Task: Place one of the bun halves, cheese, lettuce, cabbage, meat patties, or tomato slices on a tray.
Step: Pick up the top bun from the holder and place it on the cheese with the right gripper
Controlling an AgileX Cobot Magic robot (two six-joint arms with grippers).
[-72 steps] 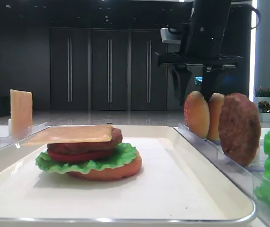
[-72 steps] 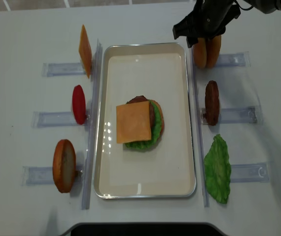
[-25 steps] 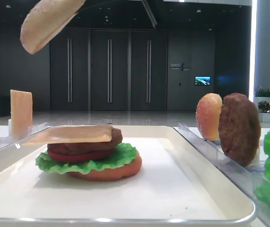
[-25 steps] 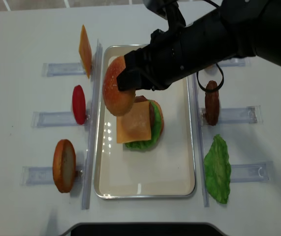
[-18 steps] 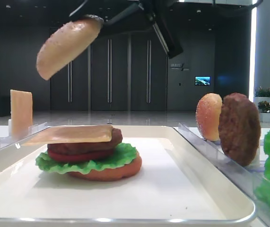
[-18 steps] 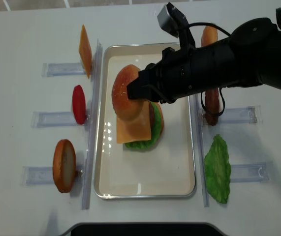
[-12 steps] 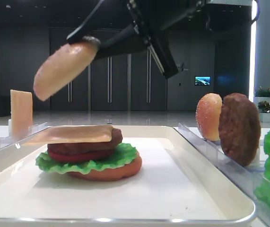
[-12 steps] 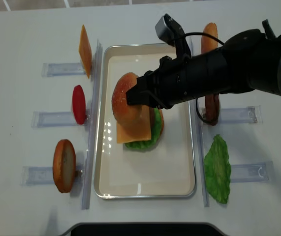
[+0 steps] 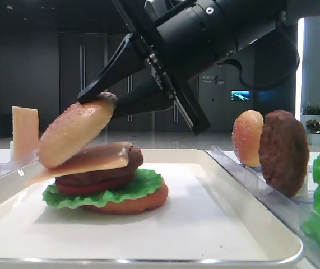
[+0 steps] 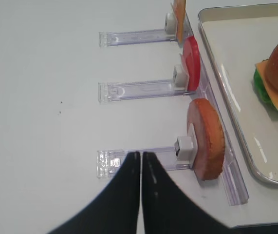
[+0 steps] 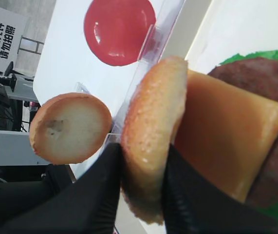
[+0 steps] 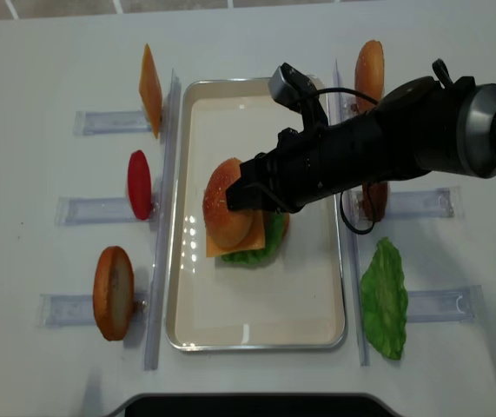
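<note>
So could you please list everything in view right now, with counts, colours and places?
tray: one, cream-white, table centre.
burger stack: one on the tray; orange bottom bun, green lettuce, red tomato, brown patty, yellow cheese on top.
sesame bun top: one, golden-tan, tilted, touching the cheese, still gripped.
cheese slice: one, orange, upright in the far left rack.
tomato slice: one, red, middle left rack.
bun half: one, orange-brown, near left rack.
bun: one, tan, far right rack.
meat patty: one, dark brown, middle right rack.
lettuce leaf: one, green, near right rack.
right end effector: black, shut on the sesame bun top.
left end effector: black, shut, empty.
</note>
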